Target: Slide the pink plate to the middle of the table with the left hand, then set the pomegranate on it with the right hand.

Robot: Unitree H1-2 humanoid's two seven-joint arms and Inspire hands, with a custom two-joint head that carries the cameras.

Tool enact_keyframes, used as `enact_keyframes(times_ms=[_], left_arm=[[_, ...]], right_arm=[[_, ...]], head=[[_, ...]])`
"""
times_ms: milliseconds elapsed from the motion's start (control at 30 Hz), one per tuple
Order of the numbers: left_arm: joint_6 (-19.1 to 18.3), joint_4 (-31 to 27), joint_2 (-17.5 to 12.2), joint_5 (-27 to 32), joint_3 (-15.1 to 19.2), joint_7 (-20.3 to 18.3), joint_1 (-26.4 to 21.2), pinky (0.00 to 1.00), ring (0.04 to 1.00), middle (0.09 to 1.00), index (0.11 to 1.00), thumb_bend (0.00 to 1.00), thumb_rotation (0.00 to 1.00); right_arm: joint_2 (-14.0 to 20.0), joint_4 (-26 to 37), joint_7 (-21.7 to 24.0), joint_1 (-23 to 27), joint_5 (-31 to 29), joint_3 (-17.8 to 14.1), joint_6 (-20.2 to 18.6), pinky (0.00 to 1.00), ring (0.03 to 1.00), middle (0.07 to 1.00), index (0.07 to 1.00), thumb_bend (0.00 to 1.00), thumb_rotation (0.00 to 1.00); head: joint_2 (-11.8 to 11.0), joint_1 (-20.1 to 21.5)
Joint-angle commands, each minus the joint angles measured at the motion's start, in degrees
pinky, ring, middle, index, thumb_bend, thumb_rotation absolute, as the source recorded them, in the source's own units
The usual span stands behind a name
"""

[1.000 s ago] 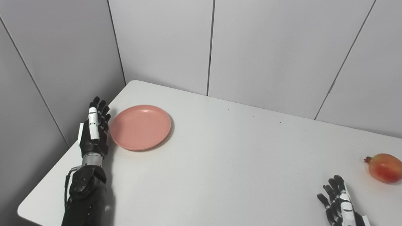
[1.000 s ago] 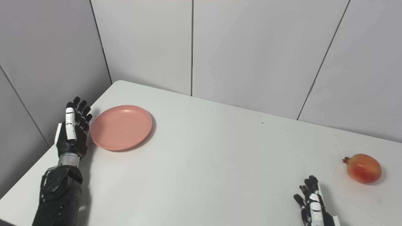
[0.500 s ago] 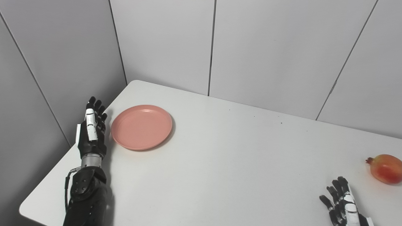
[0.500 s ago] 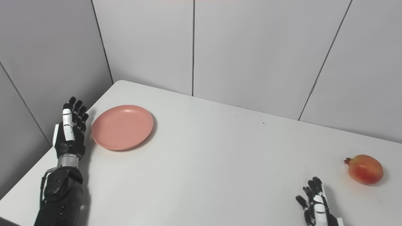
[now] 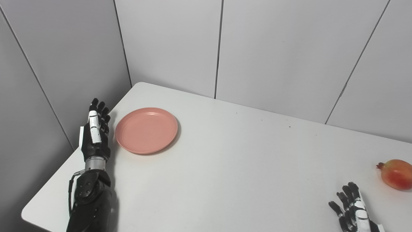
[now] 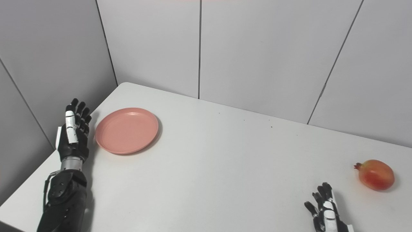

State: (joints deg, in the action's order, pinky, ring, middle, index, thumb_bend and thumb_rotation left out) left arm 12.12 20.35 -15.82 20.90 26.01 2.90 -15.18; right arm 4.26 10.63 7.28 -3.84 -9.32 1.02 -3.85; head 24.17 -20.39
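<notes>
Change since earlier frames: left hand (image 5: 95, 133) has drawn slightly back from the plate's left rim, where it was nearly touching; a thin strip of table now shows between them; the whole view has also drifted a little, so the camera moved; plate and fruit appear unmoved on the table
Pink plate (image 5: 146, 130): flat on the white table (image 5: 225, 167), far-left area near the corner, well away from the middle; empty
Pomegranate (image 6: 376, 174): lying on its side at the right edge of the table, crown pointing left, well apart from the plate
Left hand, state: raised on edge just beside the plate's left rim, fingers extended and held fairly close together, holding nothing; contact with the plate not seen
Right hand (image 6: 325, 212): low at the bottom right, only partly in frame, fingers spread and empty; near the pomegranate but not touching it
Surroundings: plain grey wall panels (image 5: 273, 48) behind and to the left; nothing else on the table
Step in hand, judged: lining up the left hand to push the plate rightward
Done so far: nothing of the task shows as complete; plate not yet slid, fruit not yet lifted
Left to do: bring the left hand against the rim, slide the plate to the table's middle, then grasp the pomegranate with the right hand and set it on the plate
Risk, judged: round fruit may roll when the fingers close on it
</notes>
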Motion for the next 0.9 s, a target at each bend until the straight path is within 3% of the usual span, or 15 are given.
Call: enact_keyframes(times_ms=[0, 267, 633, 867], left_arm=[[2.08, 1.84, -0.99, -0.47, -0.6, -1.24, -1.25, 0.96, 0.965, 0.962, 0.945, 0.47, 1.0], [3.4, 7.51, -1.49, 0.53, -0.4, -2.78, -2.82, 0.95, 0.961, 0.961, 0.935, 0.44, 1.0], [0.61, 4.93, -1.36, -0.17, -2.19, -3.42, -3.22, 0.97, 0.964, 0.962, 0.944, 0.47, 1.0], [-1.66, 4.1, -1.1, -2.01, -4.34, -2.23, -3.94, 0.97, 0.963, 0.963, 0.948, 0.41, 1.0]], right_arm=[[0.23, 1.05, -0.05, 0.38, -0.25, -0.44, -0.76, 1.0, 1.0, 1.0, 1.0, 0.17, 1.0], [0.58, 0.83, 0.08, 0.57, -0.08, -0.49, -0.62, 1.0, 1.0, 1.0, 1.0, 0.18, 1.0], [0.43, 0.5, 0.15, 0.75, -0.12, -0.41, -0.38, 1.0, 1.0, 1.0, 1.0, 0.18, 1.0], [0.02, 0.71, -0.21, 0.63, 0.27, -0.21, -0.53, 1.0, 1.0, 1.0, 1.0, 0.17, 1.0]], head=[[0.11, -0.01], [0.05, -0.11], [-0.27, -0.03], [-0.23, 0.39]])
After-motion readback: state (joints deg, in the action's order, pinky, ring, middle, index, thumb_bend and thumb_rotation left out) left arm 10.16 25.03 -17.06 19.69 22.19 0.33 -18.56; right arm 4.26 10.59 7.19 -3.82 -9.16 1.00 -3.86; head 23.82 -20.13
